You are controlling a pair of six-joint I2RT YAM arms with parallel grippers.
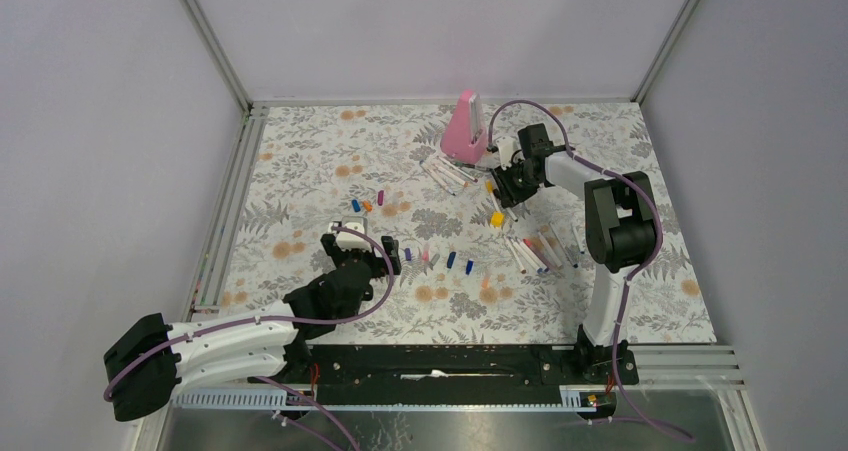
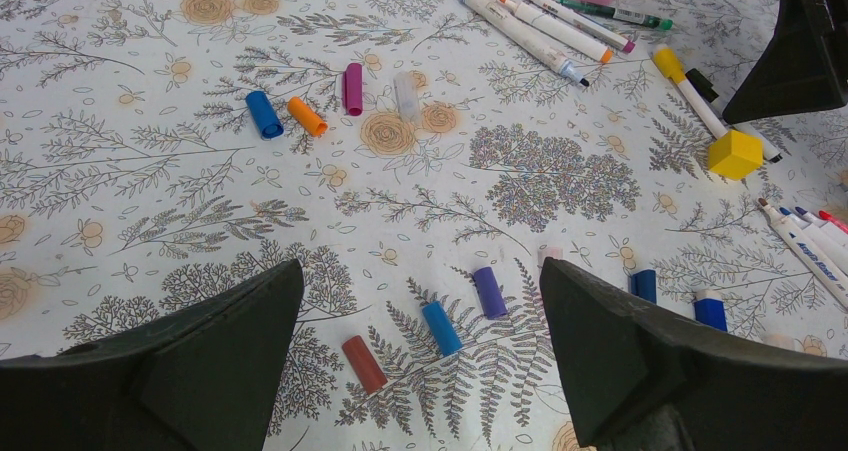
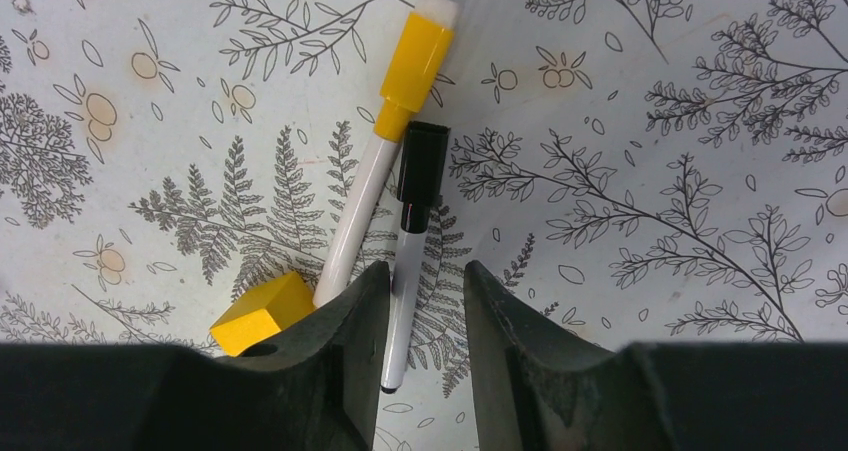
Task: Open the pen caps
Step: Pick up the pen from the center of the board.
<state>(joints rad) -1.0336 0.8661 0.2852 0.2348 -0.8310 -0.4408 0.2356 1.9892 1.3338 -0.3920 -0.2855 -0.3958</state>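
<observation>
My right gripper (image 3: 422,269) stands low over the cloth, closing, its jaws astride the white barrel of a black-capped pen (image 3: 405,301). The barrel lies against the left finger, with a gap to the right one. Its black pen cap (image 3: 421,161) is on the pen. Beside it lies a pen with a yellow pen cap (image 3: 415,61). My left gripper (image 2: 420,268) hangs wide open above loose red (image 2: 364,363), blue (image 2: 441,328) and purple (image 2: 489,292) pen caps. In the top view the right gripper (image 1: 508,196) is at the back right and the left gripper (image 1: 378,256) mid-table.
A yellow cube (image 3: 262,311) lies near the right gripper's left finger. More loose caps, blue (image 2: 264,114), orange (image 2: 307,116) and magenta (image 2: 353,88), lie farther out. A pink wedge (image 1: 464,129) stands at the back, with pens (image 1: 450,174) near it and uncapped pens (image 1: 540,251) to the right.
</observation>
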